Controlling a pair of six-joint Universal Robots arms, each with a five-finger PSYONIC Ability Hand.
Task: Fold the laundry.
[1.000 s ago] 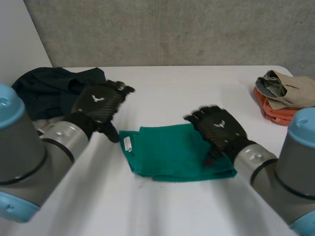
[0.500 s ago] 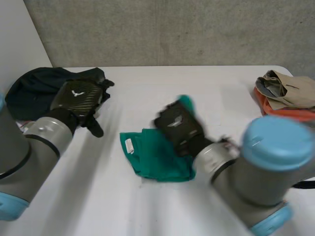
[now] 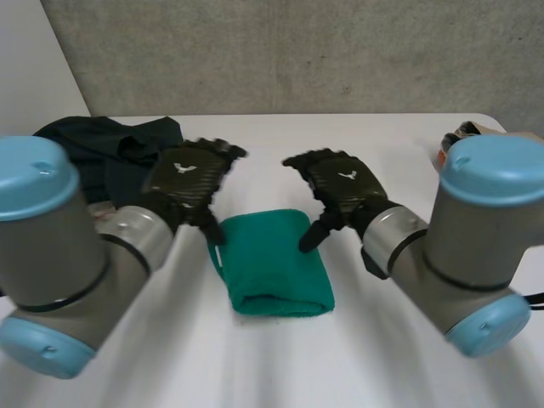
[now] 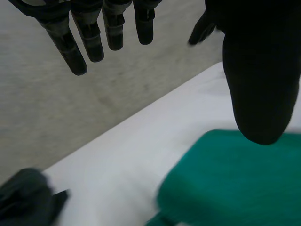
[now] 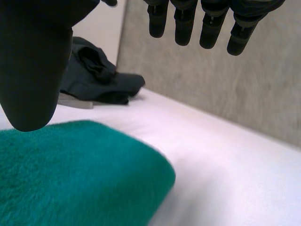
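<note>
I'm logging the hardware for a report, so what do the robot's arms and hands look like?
The left arm and right arm are thick grey cylinders with rounded light-blue caps. The left hand and right hand are black, with a woven carbon-fibre look and a small white winged emblem on the back. The fingers are black and segmented.

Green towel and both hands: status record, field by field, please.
towel: green towel folded into a compact block, flat on the white table
left: left hand open, fingers straight, by the towel's far left corner, holding nothing
right: right hand open, thumb over the towel's far right edge, holding nothing
other laundry: dark garment heap at the table's far left
</note>
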